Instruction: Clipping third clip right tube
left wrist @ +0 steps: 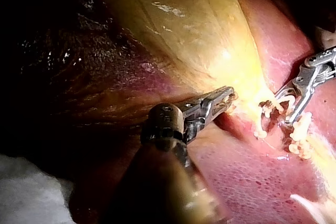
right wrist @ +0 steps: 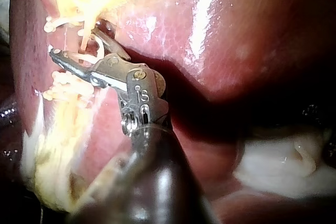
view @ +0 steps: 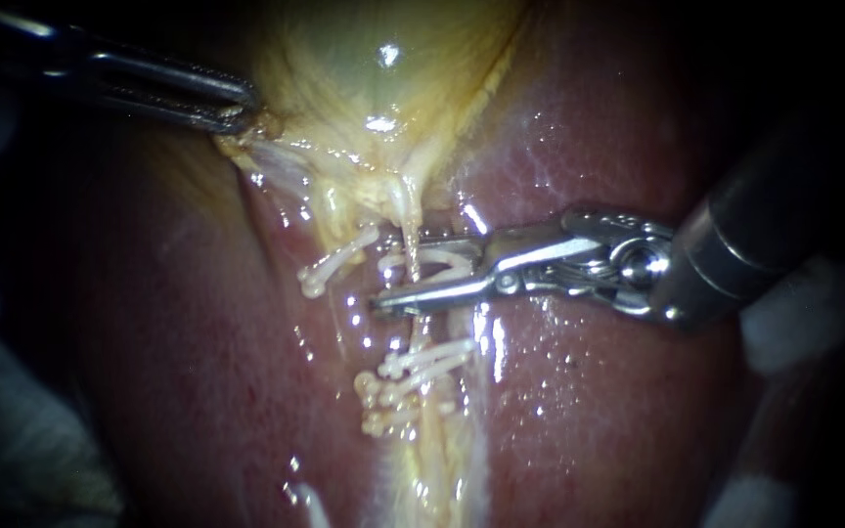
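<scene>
Right tube [view: 410, 223], pale and slick under yellow gallbladder [view: 364, 68], passing between right instrument [view: 398, 270] jaws, standing wide, holding white arched clip [view: 439, 258] astride it; left instrument [view: 240, 114] jaws pinching gallbladder edge; other clips [view: 408, 376] bunching lower on glossy liver [view: 589, 411].

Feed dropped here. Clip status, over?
Left instrument jaws shut on gallbladder. Right instrument jaws hold clip astride right tube, not yet squeezed. Nothing in the way.

Tight squeeze: the right instrument [view: 398, 270] has its jaws astride the right tube [view: 409, 220], a clip [view: 442, 259] wedged between them. Just below, stacked clips [view: 408, 376] crowd the tube; a lone clip [view: 334, 262] lies just beside. Rightward the bare liver [view: 599, 411] is free; the left instrument [view: 242, 110] grips the gallbladder [view: 374, 88] well apart.
</scene>
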`<act>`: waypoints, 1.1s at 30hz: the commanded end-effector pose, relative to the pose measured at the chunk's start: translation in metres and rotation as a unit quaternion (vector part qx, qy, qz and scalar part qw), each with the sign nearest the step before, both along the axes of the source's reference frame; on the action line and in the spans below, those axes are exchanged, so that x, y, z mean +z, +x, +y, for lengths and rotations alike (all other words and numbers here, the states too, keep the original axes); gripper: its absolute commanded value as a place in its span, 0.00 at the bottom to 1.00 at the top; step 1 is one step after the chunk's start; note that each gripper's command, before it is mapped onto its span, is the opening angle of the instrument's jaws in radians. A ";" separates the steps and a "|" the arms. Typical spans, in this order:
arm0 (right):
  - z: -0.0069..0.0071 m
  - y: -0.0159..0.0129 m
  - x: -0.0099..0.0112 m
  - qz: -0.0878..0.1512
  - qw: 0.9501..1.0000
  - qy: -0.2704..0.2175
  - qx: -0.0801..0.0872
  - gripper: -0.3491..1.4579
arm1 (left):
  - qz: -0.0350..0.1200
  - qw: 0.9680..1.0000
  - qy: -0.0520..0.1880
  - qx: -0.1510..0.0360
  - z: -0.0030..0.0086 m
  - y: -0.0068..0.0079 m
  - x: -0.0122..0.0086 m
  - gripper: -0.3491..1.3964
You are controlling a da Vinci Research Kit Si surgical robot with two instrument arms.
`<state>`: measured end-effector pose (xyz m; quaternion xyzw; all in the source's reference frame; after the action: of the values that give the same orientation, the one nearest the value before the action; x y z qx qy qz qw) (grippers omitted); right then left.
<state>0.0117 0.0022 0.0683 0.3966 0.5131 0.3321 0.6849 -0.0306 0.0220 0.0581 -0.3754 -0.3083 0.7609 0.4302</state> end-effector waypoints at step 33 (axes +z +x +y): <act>0.0016 -0.0003 -0.0057 0.091 0.994 0.061 -0.007 0.11 | 0.000 1.000 0.000 0.000 0.0001 0.0000 0.0002 0.00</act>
<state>0.0113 0.0038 0.0626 0.4717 0.5477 0.3214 0.6117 -0.0306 0.0220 0.0583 -0.3752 -0.3079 0.7609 0.4306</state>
